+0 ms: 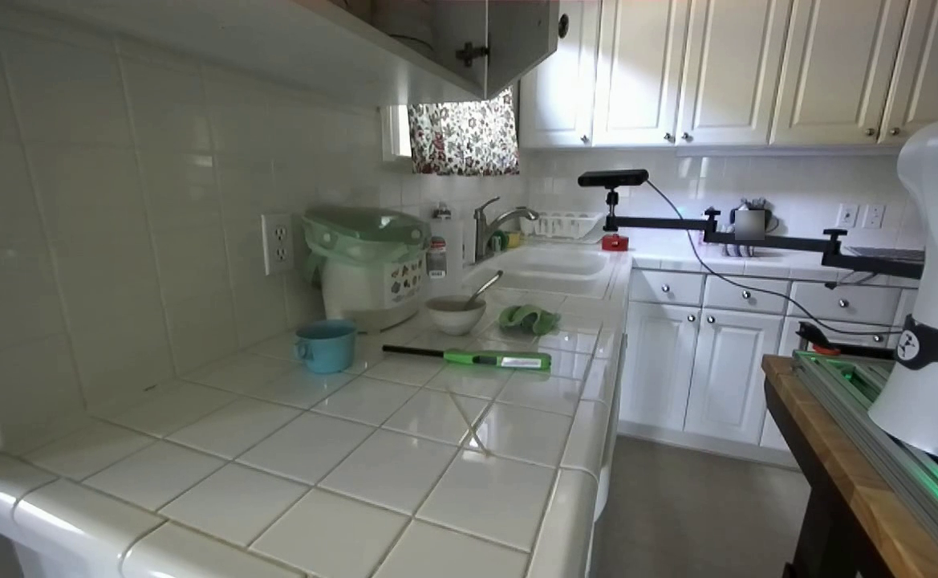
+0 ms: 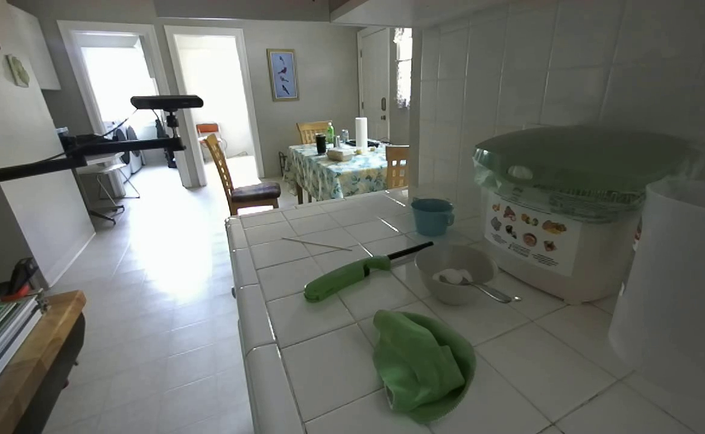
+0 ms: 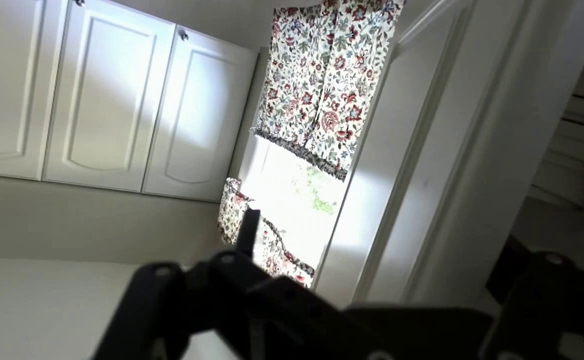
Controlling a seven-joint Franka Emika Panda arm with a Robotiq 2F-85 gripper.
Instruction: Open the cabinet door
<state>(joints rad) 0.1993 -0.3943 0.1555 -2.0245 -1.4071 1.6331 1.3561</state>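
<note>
In the wrist view the fingers [image 3: 248, 234] stand spread wide, the white cabinet door [image 3: 424, 165] showing between them; whether either one touches it, I cannot tell. There the door's long axis slants from lower left to upper right, and past its edge lies the dark cabinet interior [image 3: 571, 145]. An exterior view shows only the door's lower part, cut by the top of the frame: it hangs upright, long axis vertical, swung out from the wall cabinet [image 1: 236, 40], its free edge pointing away from the tiled wall [image 1: 172, 185] toward the right. Farther off hangs a flowered curtain [image 3: 316, 90]. Below, the tiled surface [image 1: 356, 457] carries a blue cup [image 1: 328, 347], a bowl [image 1: 454, 319] and a green cloth [image 1: 528, 320].
</note>
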